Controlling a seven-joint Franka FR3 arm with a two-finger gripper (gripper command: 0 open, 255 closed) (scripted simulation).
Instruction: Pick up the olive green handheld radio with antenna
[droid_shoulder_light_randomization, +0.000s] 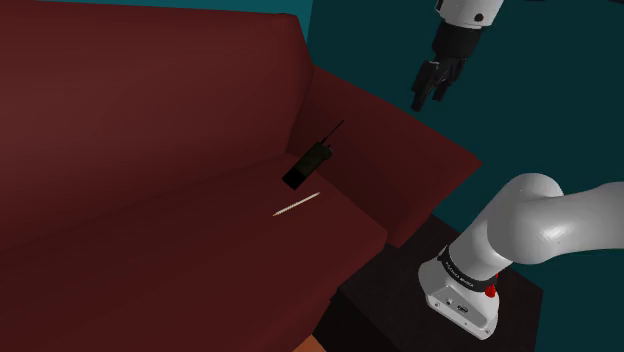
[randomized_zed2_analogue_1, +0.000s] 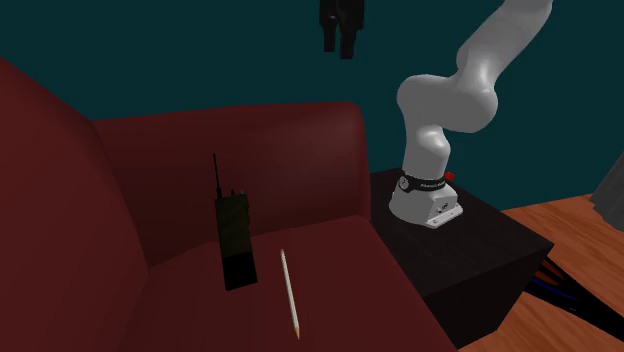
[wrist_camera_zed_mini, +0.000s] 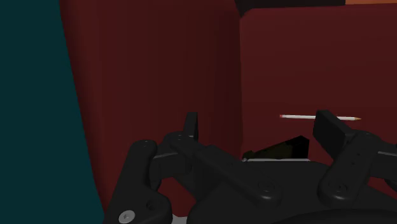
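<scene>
The gripper (droid_shoulder_light_randomization: 429, 100) is held high in the air with its black fingers spread and nothing between them, over the armrest (droid_shoulder_light_randomization: 395, 165) of a dark red sofa (droid_shoulder_light_randomization: 150, 210) and well apart from anything it could close on. It is pointed down toward the seat, so that in the wrist view the olive green handheld radio (wrist_camera_zed_mini: 280, 151) is framed low between the fingers; an approach appears to be lined up, not a grasp. The radio is stood on end near the seat's back corner, where backrest and armrest meet, with its thin antenna (randomized_zed2_analogue_1: 216, 175) pointing up; whether it is propped against the cushion behind cannot be told. A pale pencil (randomized_zed2_analogue_1: 289, 290) is laid flat on the seat just beside it, toward the front edge, and could be knocked by a careless descent. The sofa is set before a teal wall (droid_shoulder_light_randomization: 540, 110), and the arm's dark stand (randomized_zed2_analogue_1: 480, 250) is placed off the seat's front corner, beside the armrest, on a wooden floor (randomized_zed2_analogue_1: 570, 225).
</scene>
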